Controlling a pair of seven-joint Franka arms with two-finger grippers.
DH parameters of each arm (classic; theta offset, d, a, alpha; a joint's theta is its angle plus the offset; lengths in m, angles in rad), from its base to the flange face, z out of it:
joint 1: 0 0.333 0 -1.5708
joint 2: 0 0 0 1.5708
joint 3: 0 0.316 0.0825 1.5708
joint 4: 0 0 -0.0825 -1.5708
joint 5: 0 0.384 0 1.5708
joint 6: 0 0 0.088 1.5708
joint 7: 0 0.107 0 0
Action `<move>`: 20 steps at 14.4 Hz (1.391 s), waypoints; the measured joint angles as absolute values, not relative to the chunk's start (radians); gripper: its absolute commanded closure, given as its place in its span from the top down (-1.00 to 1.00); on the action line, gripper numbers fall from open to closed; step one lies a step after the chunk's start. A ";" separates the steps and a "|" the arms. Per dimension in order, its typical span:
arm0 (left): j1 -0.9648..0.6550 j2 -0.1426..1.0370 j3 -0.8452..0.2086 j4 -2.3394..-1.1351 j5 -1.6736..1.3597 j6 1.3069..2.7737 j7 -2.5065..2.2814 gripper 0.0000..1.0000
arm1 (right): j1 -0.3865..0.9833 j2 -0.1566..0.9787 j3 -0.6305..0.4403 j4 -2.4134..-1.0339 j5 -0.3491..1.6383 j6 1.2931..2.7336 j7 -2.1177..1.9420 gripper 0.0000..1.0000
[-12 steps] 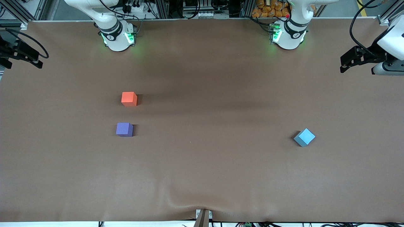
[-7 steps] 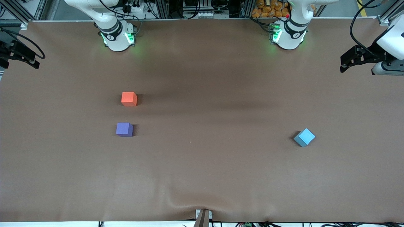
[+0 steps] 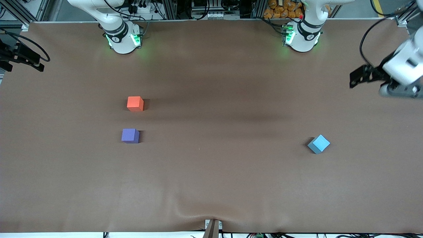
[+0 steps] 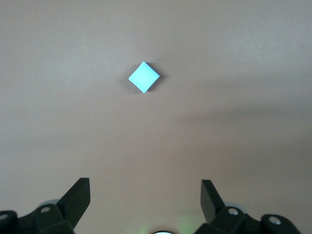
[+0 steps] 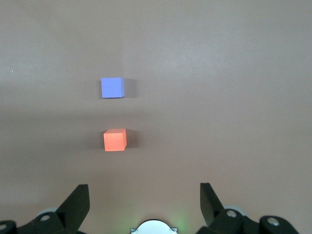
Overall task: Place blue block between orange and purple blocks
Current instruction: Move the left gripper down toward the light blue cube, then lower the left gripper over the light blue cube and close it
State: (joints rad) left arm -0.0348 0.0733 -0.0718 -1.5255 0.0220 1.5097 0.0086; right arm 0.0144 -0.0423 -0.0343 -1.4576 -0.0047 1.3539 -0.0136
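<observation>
The sky-blue block (image 3: 319, 143) (image 4: 144, 77) lies alone toward the left arm's end of the table, turned corner-on. The orange block (image 3: 135, 103) (image 5: 115, 140) and the purple block (image 3: 130, 135) (image 5: 112, 87) sit toward the right arm's end with a gap between them, the purple one nearer the front camera. My left gripper (image 3: 355, 78) (image 4: 145, 187) hangs open and empty over the table's edge at the left arm's end, apart from the blue block. My right gripper (image 3: 33, 62) (image 5: 145, 190) hangs open and empty over the edge at the right arm's end.
A brown cloth (image 3: 211, 172) covers the table, with a wrinkle at its front edge near a small bracket (image 3: 212, 228). The two arm bases (image 3: 123, 38) (image 3: 301, 36) stand along the edge farthest from the front camera.
The left arm's hand has swung down and inward over the table's end, closer to the blue block. The right gripper barely shifted. No block has moved.
</observation>
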 measured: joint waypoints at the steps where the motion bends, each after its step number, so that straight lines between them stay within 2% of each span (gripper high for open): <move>1: -0.031 0.105 -0.070 -1.527 0.022 1.526 0.027 1.00 | 0.014 -0.042 -0.034 -1.458 -0.005 1.354 -0.014 1.00; 6: 0.023 0.280 -0.064 -1.539 0.022 1.646 0.234 1.00 | 0.015 -0.042 -0.034 -1.458 -0.005 1.341 -0.014 1.00; 10: 0.066 0.375 -0.062 -1.550 0.022 1.771 0.418 1.00 | 0.014 -0.042 -0.034 -1.458 -0.005 1.339 -0.014 1.00; 17: 0.063 0.421 -0.066 -1.557 0.022 1.815 0.532 1.00 | 0.015 -0.042 -0.034 -1.459 -0.005 1.339 -0.014 1.00; 20: 0.062 0.434 -0.067 -1.631 0.023 1.893 0.553 1.00 | 0.015 -0.042 -0.034 -1.459 -0.005 1.339 -0.014 1.00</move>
State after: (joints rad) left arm 0.0623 0.4339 -0.0673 -1.6308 0.0225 1.8930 0.5529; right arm 0.0147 -0.0419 -0.0335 -1.4589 -0.0047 1.3389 -0.0136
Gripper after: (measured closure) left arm 0.000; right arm 0.000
